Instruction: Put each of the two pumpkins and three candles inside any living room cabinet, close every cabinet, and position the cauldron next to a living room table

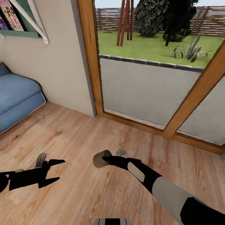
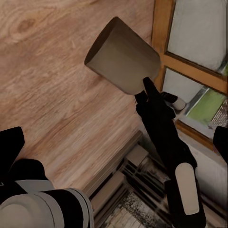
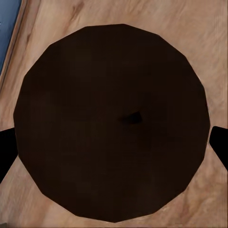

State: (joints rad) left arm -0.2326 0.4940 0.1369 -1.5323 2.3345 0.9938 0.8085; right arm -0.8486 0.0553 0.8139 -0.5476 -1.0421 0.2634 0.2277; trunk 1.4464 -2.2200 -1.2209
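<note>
Facing a big glass door (image 1: pixel 147 90) with a wood frame, the robot stands on a plank floor (image 1: pixel 72 137) with a blue sofa (image 1: pixel 15 100) off beyond the left hand. No cabinet shows here, so the candle's trip is likely unfinished. The right hand (image 1: pixel 104 159) grips a candle (image 1: pixel 100 158), its flat top dark and close in the right wrist view (image 3: pixel 111 123), fingers at either side. The left hand (image 1: pixel 55 171) hangs apart, fingers spread, holding nothing. The main risk I see is the candle slipping: it is smooth and round, pinched only at its sides, and a turn of the base could shake it loose onto the floor, where it may roll under the sofa.
</note>
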